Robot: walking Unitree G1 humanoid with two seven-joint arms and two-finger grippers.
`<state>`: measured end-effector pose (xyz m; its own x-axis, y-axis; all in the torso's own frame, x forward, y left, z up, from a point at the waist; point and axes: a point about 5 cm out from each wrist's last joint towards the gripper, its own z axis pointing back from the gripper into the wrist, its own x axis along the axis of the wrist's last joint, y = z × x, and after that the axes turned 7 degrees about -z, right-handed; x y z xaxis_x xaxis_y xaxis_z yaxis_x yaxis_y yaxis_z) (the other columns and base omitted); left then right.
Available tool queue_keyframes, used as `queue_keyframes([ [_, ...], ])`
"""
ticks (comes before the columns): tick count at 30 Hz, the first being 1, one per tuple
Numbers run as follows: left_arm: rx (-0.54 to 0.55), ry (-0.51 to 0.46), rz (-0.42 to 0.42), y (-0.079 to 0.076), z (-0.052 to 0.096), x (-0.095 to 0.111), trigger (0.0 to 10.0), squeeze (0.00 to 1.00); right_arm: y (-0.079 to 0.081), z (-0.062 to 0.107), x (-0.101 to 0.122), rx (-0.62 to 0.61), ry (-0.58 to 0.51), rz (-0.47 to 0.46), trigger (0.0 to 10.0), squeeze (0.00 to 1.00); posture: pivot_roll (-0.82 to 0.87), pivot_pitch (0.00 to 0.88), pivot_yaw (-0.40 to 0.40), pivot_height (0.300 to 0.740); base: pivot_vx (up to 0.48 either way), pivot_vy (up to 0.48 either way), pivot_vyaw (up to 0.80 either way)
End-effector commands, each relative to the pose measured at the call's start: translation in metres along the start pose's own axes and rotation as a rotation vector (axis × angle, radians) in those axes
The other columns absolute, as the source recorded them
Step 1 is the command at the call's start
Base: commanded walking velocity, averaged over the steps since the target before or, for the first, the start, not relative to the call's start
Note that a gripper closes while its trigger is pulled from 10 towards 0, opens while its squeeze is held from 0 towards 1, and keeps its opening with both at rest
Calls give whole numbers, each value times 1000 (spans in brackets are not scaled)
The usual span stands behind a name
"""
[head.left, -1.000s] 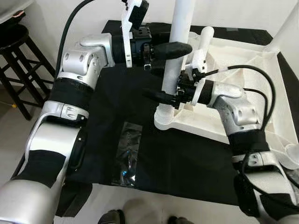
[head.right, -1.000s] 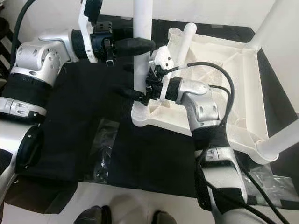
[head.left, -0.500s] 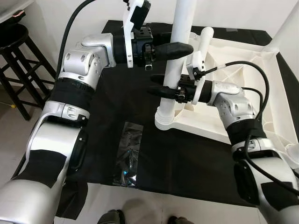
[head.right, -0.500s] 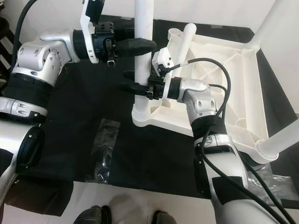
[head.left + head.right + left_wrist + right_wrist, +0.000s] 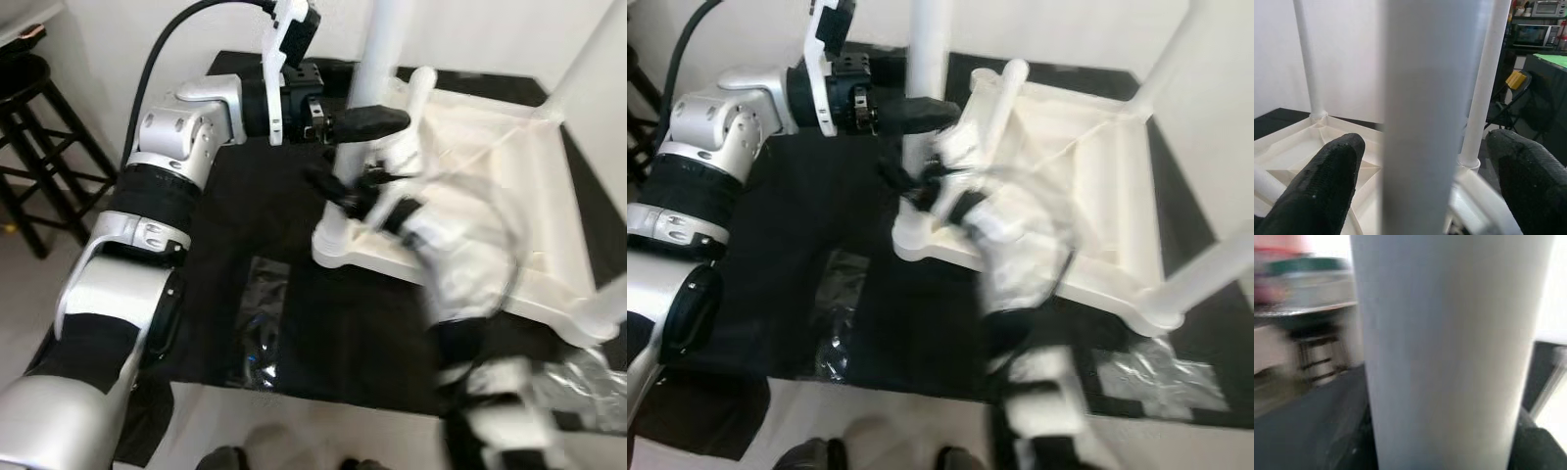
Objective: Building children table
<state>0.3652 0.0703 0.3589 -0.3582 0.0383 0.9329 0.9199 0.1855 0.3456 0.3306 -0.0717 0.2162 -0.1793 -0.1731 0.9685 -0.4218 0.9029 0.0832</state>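
Observation:
The white children's table top (image 5: 509, 186) lies upside down on a black cloth (image 5: 235, 215). An upright white leg (image 5: 380, 49) stands in its near-left corner socket (image 5: 333, 250). My left gripper (image 5: 380, 125) is high on this leg and open. One black finger (image 5: 1327, 181) stands on each side of the leg (image 5: 1435, 117), with a slim gap. My right gripper (image 5: 338, 194) is lower on the same leg, heavily blurred. The leg (image 5: 1449, 347) sits very close in the right wrist view. A loose white leg (image 5: 416, 93) leans on the table top.
Two more legs stand in the far-right (image 5: 588, 54) and near-right (image 5: 1205, 274) corners. Clear plastic bags lie on the cloth at front left (image 5: 260, 328) and front right (image 5: 1161, 377). A dark stool (image 5: 24, 108) stands at the far left. A person's feet (image 5: 813, 455) are at the cloth's front edge.
My right arm is in fast motion and blurred; its gripper stays by the lower leg. The left gripper keeps its place high on the leg. The camera has shifted slightly.

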Motion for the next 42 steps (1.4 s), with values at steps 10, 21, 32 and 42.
queue_keyframes([
  [10,-8,23,-2,1,-1,-2,10000,0,6,-8,-33,-59,123,-33,0,0,57,145,0,740,0,0,0],
  [21,-21,42,-17,1,0,-3,0,0,23,-14,3,295,59,2,10000,0,75,129,11,740,0,0,0],
  [32,-40,47,-25,-1,2,-2,0,0,-40,-12,35,810,168,130,10000,1000,87,122,6,740,0,0,0],
  [42,-67,51,-28,-4,2,0,0,0,-68,-27,56,878,232,76,10000,0,100,124,9,740,0,0,0],
])
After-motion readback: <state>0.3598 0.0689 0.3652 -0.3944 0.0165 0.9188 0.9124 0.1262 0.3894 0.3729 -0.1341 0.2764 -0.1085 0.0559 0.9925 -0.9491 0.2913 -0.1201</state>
